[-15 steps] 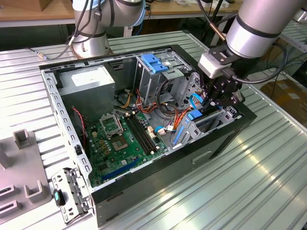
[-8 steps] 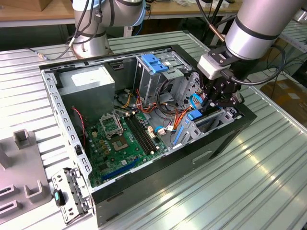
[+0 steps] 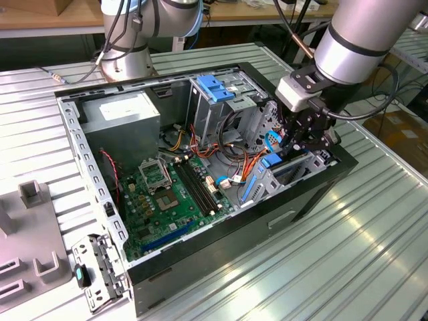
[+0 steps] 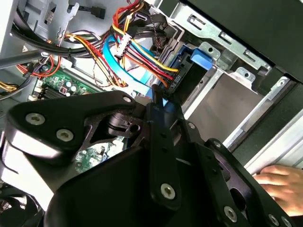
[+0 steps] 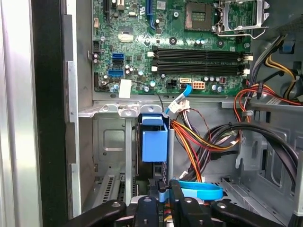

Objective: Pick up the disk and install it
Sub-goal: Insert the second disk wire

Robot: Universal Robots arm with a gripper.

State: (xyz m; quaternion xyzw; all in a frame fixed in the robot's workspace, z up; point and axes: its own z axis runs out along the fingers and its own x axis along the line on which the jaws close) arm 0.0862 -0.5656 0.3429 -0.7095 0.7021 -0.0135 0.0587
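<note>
Open computer case (image 3: 221, 221), lying on its side on a ribbed metal tabletop (image 3: 361, 254); green motherboard (image 3: 167, 200) exposed on its floor, grey power supply (image 3: 127, 117) at the far corner, a tangle of red, orange and yellow wires (image 3: 231, 164) across the middle.

Claw (image 3: 304, 144): black, hung from a thick silver arm (image 3: 364, 40), lowered into the drive-bay end of the case at the exterior view's right; in both wrist views its fingers (image 5: 176, 201) stand nearly together, pinched on something blue and thin; whether that is a rail of the disk or a cable cannot be told, most of it being hidden by the claw's own black linkage.

Disk (image 5: 154, 142): standing on edge in a slot of the grey metal drive cage (image 5: 109, 142), its blue end tab facing the first wrist camera, its black body mostly concealed behind the tab and the cage walls; in the second wrist view the blue tab (image 4: 201, 59) and a dark edge show beyond the claw; how deep it sits in the slot is hard to judge.

Flat blue cable (image 5: 201, 189): looped just beside the fingers.

Light-blue latch plate (image 3: 215, 87): atop the far cage, well apart from the claw.

A person's hand (image 4: 279, 182): resting outside the case wall, cut off at the frame edge.

Grey fixture blocks (image 3: 30, 227): on the tabletop at the exterior view's left, partly cut off.
</note>
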